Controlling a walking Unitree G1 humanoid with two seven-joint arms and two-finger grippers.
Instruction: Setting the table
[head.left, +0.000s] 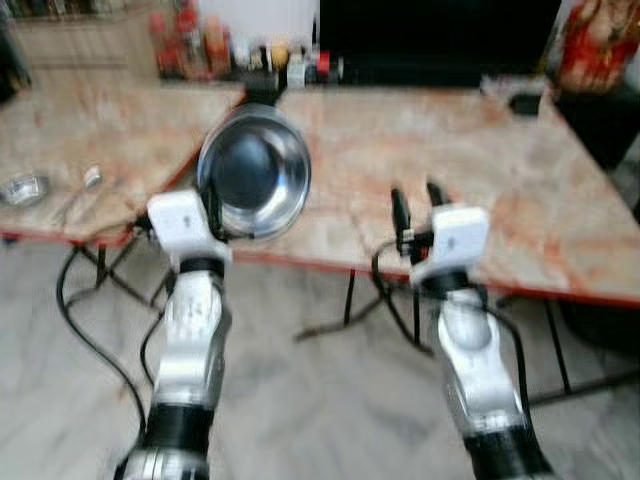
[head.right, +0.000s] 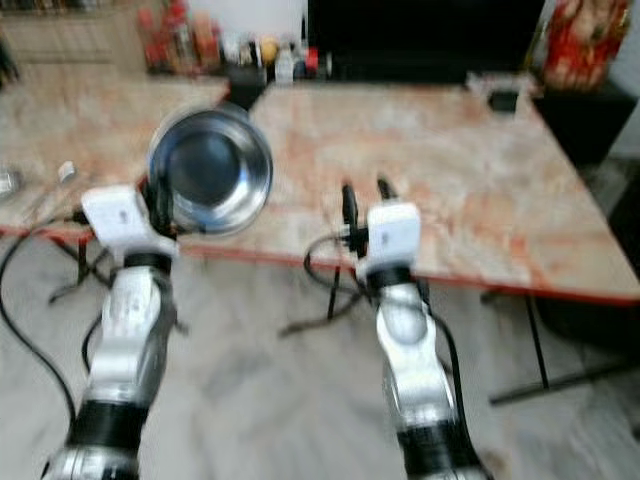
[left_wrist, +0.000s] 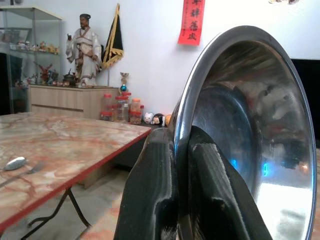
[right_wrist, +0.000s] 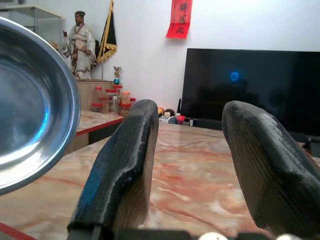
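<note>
We stand at the edge of a marble-patterned tabletop (head.left: 470, 150) with red trim, our left gripper (left_wrist: 182, 190) raised over its near edge, jaws clamped on the rim of a shiny steel bowl (head.left: 254, 172) held tilted on edge, its hollow facing us. Our right gripper (head.left: 418, 205) hovers just beside it above the same edge, jaws parted and holding nothing. On a second tabletop (head.left: 70, 130) to our left lie a small steel bowl (head.left: 24, 188) and a spoon (left_wrist: 15, 163), well apart from the raised bowl. At the far side stand jars (head.left: 190, 45) and a dark television screen (right_wrist: 240, 85), with a robed figurine (left_wrist: 83, 47) on a cabinet against the wall.
</note>
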